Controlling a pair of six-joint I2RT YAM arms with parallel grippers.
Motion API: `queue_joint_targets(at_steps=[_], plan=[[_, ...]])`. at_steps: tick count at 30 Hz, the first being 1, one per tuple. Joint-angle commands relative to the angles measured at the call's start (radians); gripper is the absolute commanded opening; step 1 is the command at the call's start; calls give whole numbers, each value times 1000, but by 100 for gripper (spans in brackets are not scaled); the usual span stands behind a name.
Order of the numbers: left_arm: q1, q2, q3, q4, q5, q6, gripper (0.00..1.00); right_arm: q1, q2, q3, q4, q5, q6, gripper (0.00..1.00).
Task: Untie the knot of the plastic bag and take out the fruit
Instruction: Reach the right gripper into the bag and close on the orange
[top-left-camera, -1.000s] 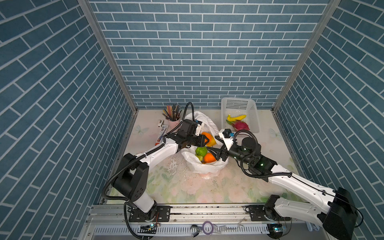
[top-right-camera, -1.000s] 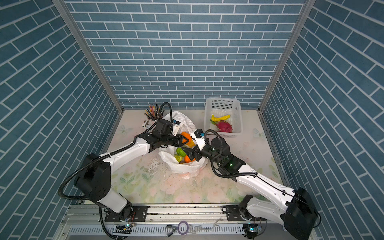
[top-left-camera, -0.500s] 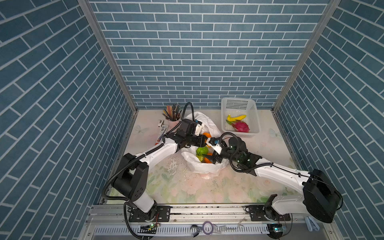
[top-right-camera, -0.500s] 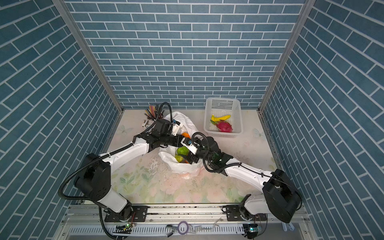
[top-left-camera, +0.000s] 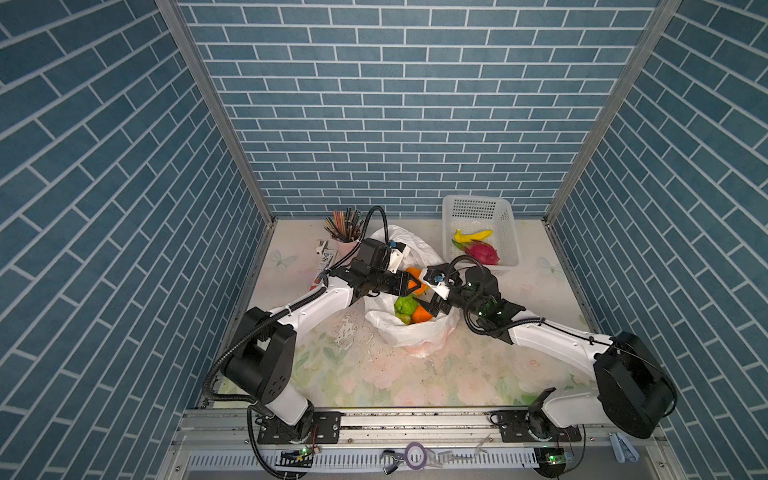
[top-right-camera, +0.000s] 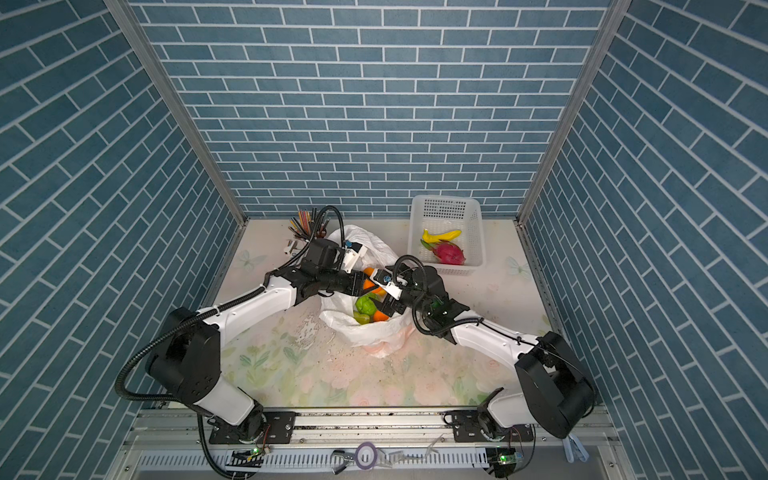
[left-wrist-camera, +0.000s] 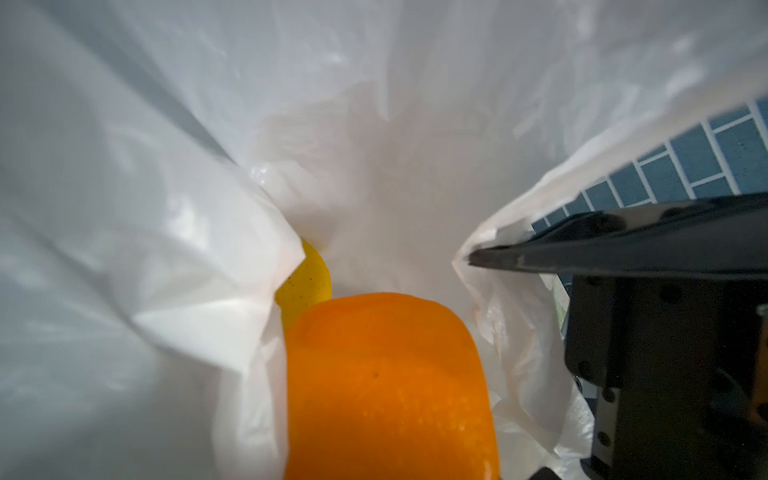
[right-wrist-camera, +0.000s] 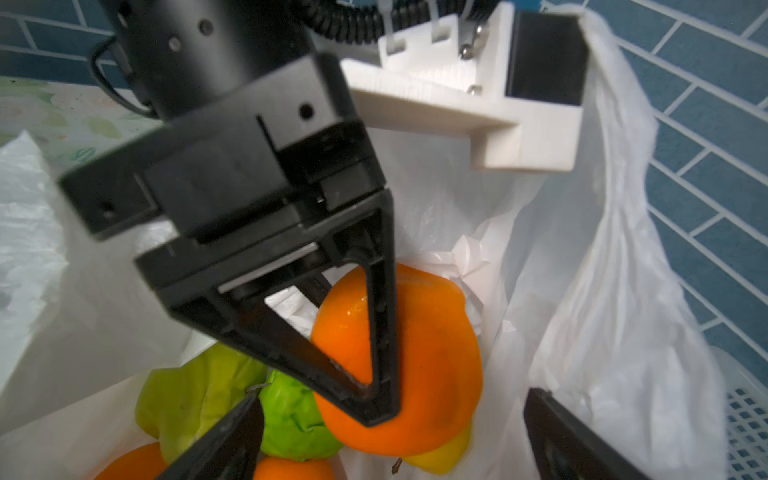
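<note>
In a top view, my left claw (top-left-camera: 410, 286) sits at the open plastic bag (top-left-camera: 409, 334) mid-frame. Left wrist: half closed, it seems to pinch the orange (left-wrist-camera: 386, 386). Right wrist: right claw (right-wrist-camera: 395, 395) gapes wide; I'd centre it on the orange before closing.

The crinkly white plastic bag (top-left-camera: 415, 338) stands untied and open, oranges (top-left-camera: 423, 318) and green fruit (top-left-camera: 405, 305) lying inside.
</note>
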Motion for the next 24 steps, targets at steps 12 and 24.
queue_joint_targets(at_steps=[12,24], plan=[[6,-33,-13,26,63,28,26,-5,93,65,65,-135,-53,83],[7,-49,-15,17,38,37,57,-5,99,42,105,-98,-20,64]])
